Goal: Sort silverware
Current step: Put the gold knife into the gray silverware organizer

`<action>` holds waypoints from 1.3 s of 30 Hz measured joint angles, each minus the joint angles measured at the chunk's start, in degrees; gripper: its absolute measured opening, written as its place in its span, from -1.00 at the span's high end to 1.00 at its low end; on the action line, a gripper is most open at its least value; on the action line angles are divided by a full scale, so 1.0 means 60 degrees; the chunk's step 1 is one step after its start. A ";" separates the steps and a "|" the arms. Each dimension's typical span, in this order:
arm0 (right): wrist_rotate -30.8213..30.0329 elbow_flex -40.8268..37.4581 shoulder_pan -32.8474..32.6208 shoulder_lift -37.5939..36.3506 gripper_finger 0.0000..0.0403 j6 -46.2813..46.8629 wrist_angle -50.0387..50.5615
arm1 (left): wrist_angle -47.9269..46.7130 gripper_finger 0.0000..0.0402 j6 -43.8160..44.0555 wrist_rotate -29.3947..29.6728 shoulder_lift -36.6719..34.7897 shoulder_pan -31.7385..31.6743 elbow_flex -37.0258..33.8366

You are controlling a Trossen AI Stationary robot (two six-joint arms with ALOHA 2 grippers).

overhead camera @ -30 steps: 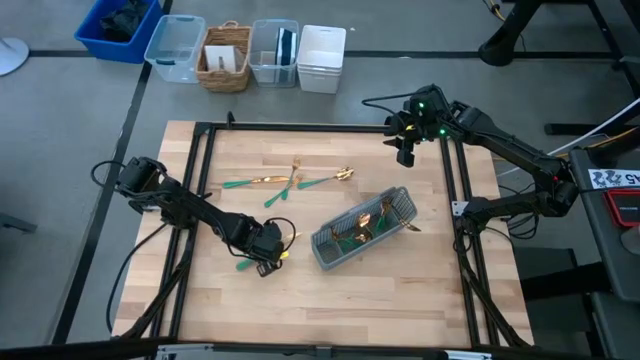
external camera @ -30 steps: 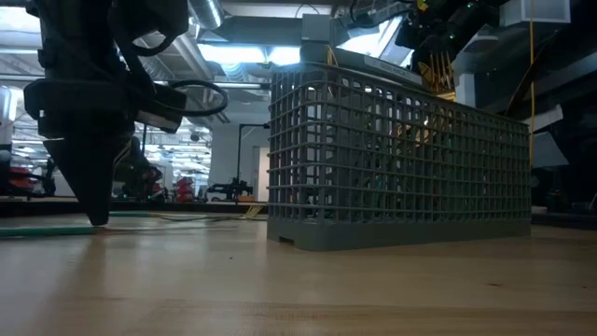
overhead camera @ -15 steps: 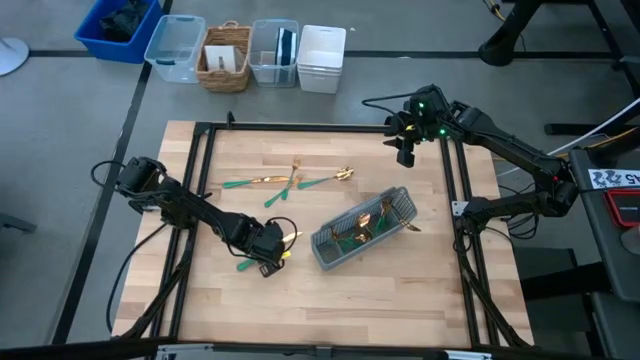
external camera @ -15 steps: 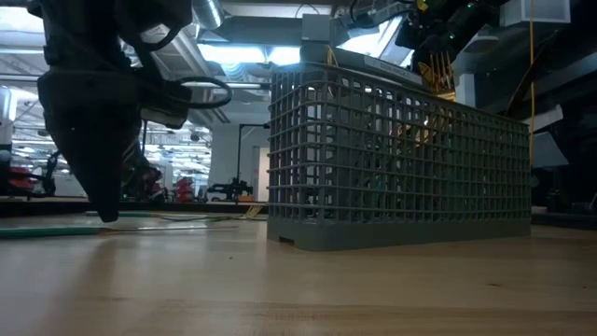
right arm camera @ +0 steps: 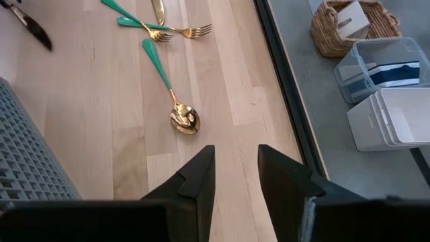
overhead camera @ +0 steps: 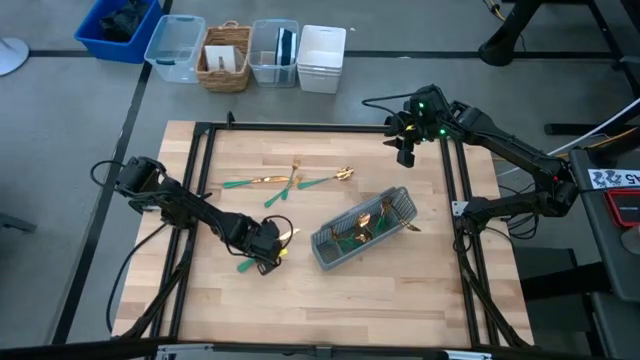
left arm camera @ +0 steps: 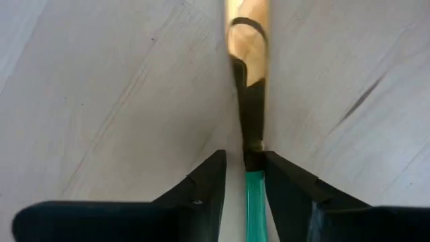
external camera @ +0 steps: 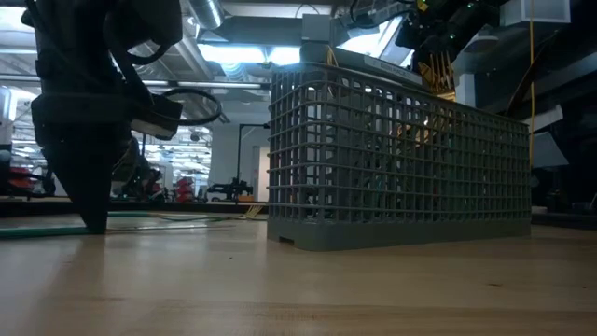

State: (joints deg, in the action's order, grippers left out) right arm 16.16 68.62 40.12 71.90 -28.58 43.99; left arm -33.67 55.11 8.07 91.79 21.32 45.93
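Note:
A piece of silverware lies flat on the wooden table at the near left, with a gold head and a teal handle. My left gripper points down over it, open. In the left wrist view its fingers stand either side of the handle, just behind the gold head. Four more pieces lie loose at the table's middle, among them a spoon and forks. The grey caddy holds several pieces. My right gripper hangs open, high over the far right corner.
Beyond the far edge stands a row of bins: a blue one, clear ones, a wicker basket and a white one. A black frame borders the tabletop. Bare wood lies at the near edge.
In the low view my left gripper has moved its tip a little lower at almost the same spot. The silverware and the caddy lie as before.

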 joint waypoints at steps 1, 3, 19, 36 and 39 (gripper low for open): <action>0.0000 0.0000 0.0000 0.0000 0.43 -0.0001 0.0000 | -0.0024 0.57 0.0000 -0.0030 0.0000 0.0000 0.0000; 0.0000 0.0000 0.0001 0.0000 0.43 -0.0003 0.0000 | -0.0058 0.64 -0.0001 -0.0151 0.0000 -0.0004 0.0000; 0.0000 0.0000 0.0001 0.0000 0.43 -0.0002 0.0007 | -0.0179 0.85 0.0244 -0.0316 -0.0011 -0.0014 -0.0003; 0.0000 0.0000 0.0000 0.0000 0.43 -0.0003 0.0008 | -0.0007 0.86 0.0251 -0.0440 0.0025 -0.0011 0.0131; 0.0000 0.0000 0.0000 0.0000 0.43 -0.0004 0.0007 | 0.0036 0.88 0.0251 -0.0436 0.0022 -0.0011 0.0153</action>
State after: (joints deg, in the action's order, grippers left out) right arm 16.16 68.62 40.12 71.90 -28.60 44.03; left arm -33.45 56.62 5.45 91.92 21.26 46.85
